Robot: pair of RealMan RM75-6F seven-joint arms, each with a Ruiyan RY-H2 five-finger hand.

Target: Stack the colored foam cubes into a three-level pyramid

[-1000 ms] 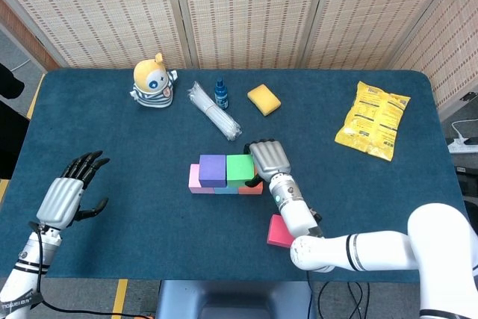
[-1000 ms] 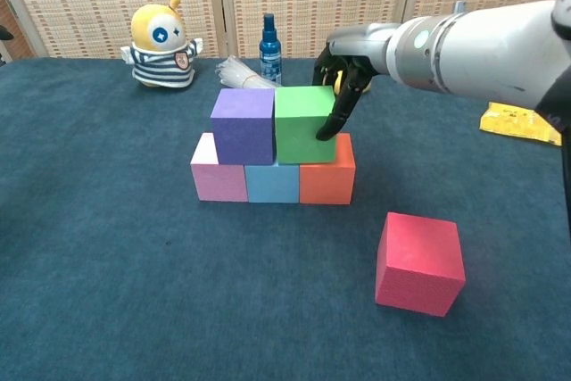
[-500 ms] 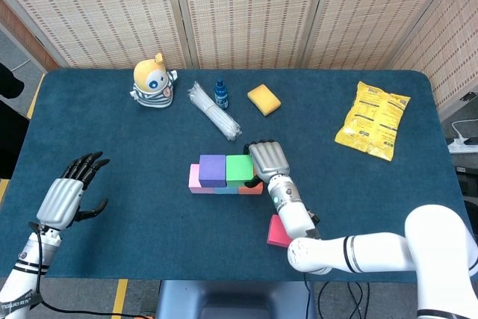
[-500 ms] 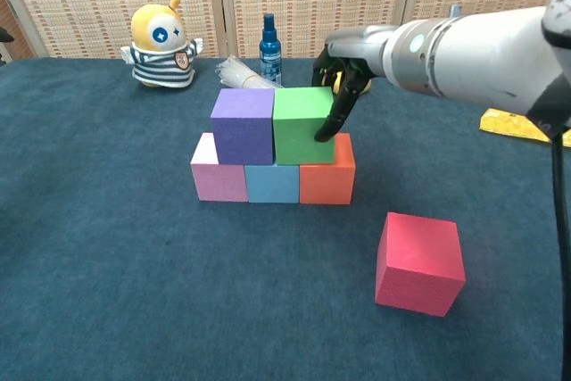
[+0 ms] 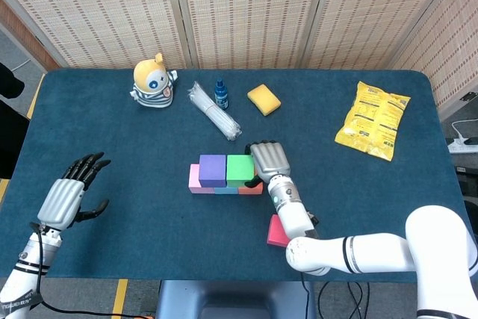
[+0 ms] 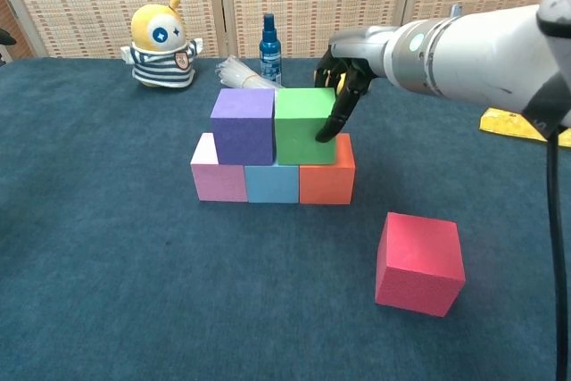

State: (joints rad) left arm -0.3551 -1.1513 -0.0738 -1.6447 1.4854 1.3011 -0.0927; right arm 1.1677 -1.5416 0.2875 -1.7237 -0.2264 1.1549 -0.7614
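Almost nothing has changed over the last second: the right robot hand (image 6: 343, 100) stays at the right side of the green cube (image 6: 304, 124), dark fingertips (image 6: 328, 129) against its face, and the cube shifts only a hair. That reads as a last nudge squaring the second level, not a new grasp; the fingers hang curled and hold the green cube against the thumb.

The green cube sits beside the purple cube (image 6: 243, 124), both on the row of pink (image 6: 217, 174), blue (image 6: 272, 182) and orange cubes (image 6: 327, 180). The red cube (image 6: 419, 261) lies alone on the desk (image 6: 107, 292), near and to the right of the orange cube (the likely capstone).

The cubes are matte, fine-grained foam with crisp edges; the desk is a dark teal cloth.

The left robot hand (image 5: 71, 196) hovers well left of the stack, fingers spread, empty.
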